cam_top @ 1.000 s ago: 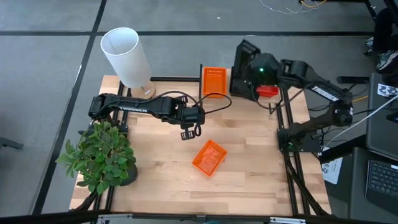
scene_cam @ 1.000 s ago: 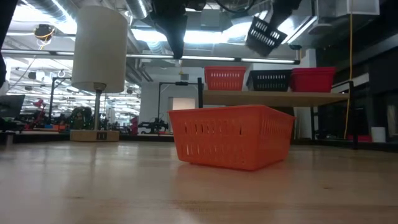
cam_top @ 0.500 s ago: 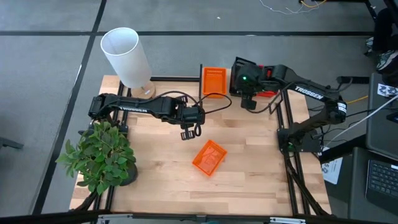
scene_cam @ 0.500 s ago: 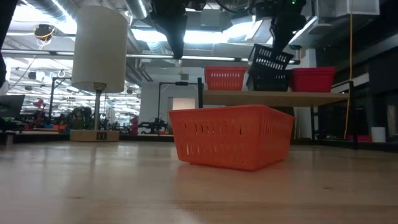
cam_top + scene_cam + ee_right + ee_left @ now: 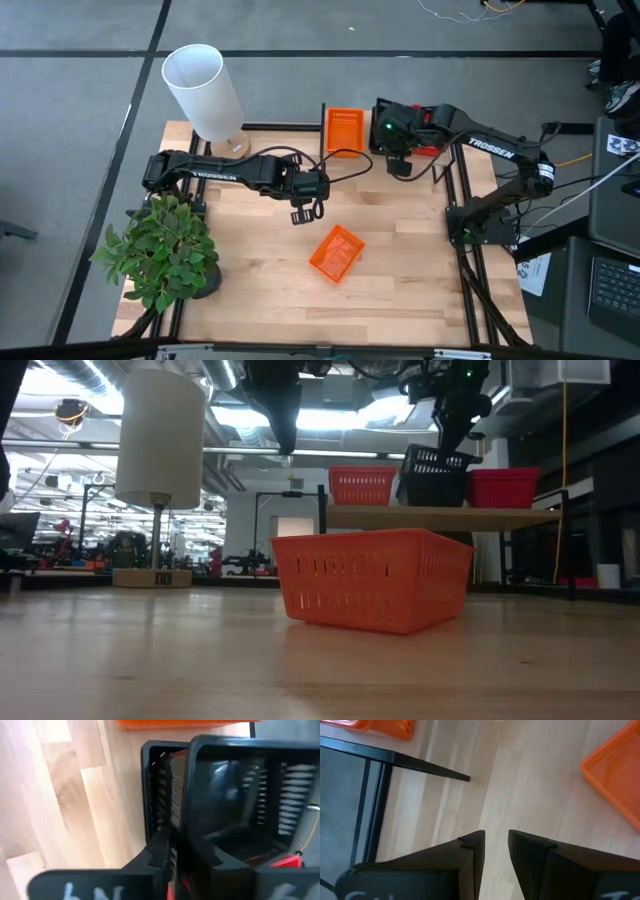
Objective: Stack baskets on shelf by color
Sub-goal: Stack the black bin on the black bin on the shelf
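While the right pincer (image 5: 447,442) is starting to open on the wall of a black basket (image 5: 436,463) tilted over another on the shelf (image 5: 440,516) at two o'clock, full release should be delayed until it is nested squarely. Left pincer (image 5: 303,214) is held slightly open.

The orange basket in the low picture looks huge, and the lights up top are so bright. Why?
Low view: the orange basket sits close to the table-level camera, so it looms large; ceiling lights behind it glare. High view: lighting is even, and the same basket looks small.
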{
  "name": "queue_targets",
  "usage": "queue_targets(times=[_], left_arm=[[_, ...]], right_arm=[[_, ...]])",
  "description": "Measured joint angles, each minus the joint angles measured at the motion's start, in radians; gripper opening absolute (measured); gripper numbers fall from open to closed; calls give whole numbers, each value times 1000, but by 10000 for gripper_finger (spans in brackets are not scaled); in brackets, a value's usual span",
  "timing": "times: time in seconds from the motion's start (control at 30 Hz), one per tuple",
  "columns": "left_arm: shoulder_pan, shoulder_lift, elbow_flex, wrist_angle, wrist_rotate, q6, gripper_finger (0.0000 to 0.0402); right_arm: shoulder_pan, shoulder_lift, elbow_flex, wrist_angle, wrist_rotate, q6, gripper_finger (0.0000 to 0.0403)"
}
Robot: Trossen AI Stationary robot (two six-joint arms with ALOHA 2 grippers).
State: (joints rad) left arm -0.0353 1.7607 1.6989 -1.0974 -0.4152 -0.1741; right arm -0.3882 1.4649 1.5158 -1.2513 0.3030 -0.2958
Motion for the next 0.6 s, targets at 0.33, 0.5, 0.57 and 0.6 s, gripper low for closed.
queue_targets(times=[0.33, 0.5, 0.57, 0.6], left_arm=[[0, 0, 0, 0, 0, 0, 78], [0, 0, 0, 0, 0, 0, 78], [0, 0, 0, 0, 0, 0, 78], [0, 0, 0, 0, 0, 0, 78]], right_arm=[[0, 2, 6, 27, 18, -24, 111], [18, -7, 92, -15, 0, 2, 121], [22, -10, 121, -30, -1, 31, 122], [22, -10, 129, -45, 3, 38, 122]])
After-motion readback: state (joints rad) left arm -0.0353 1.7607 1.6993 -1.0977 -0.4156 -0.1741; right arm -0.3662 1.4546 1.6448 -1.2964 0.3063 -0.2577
